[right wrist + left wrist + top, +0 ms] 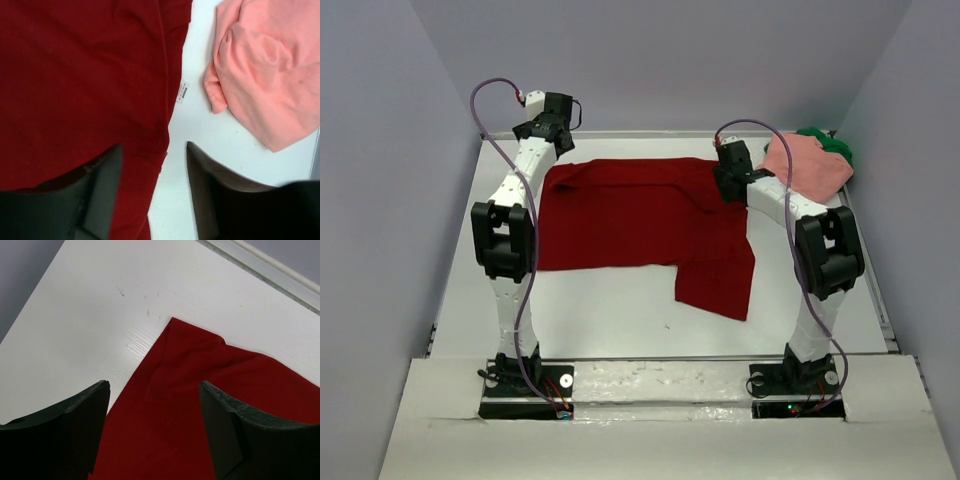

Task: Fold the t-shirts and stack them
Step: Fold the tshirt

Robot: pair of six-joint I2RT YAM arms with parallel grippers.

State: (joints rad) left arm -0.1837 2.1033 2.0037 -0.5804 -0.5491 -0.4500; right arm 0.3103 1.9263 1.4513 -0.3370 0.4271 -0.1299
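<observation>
Black fingers of the right gripper (154, 150) fill the bottom of its wrist view. They are spread apart and clamped on nothing, straddling the right-hand edge of the dark red shirt (640, 225) where cloth meets the white table (600, 310). A small label (183, 92) sits right at that edge.

Over on the other side, the left gripper (154, 405) hovers above the shirt's far-left corner, jaws wide and empty too. The red shirt lies spread across the far middle of the table, with one flap running down toward the arms on the right. The salmon pink shirt (807, 165) is bunched in the far-right corner, lying over the green shirt (835, 145), which just peeks out behind it.

This cloth looks light and utterly limp, so it won't hold a shape. Lift it at one point and the rest should sag and trail. The smart holds are probably the corners and hems, one gripper at each end of an edge so the fold stays straight. The fingers would need to go right down to the table to pinch such a thin layer, and the smooth top may let the whole shirt slide.
</observation>
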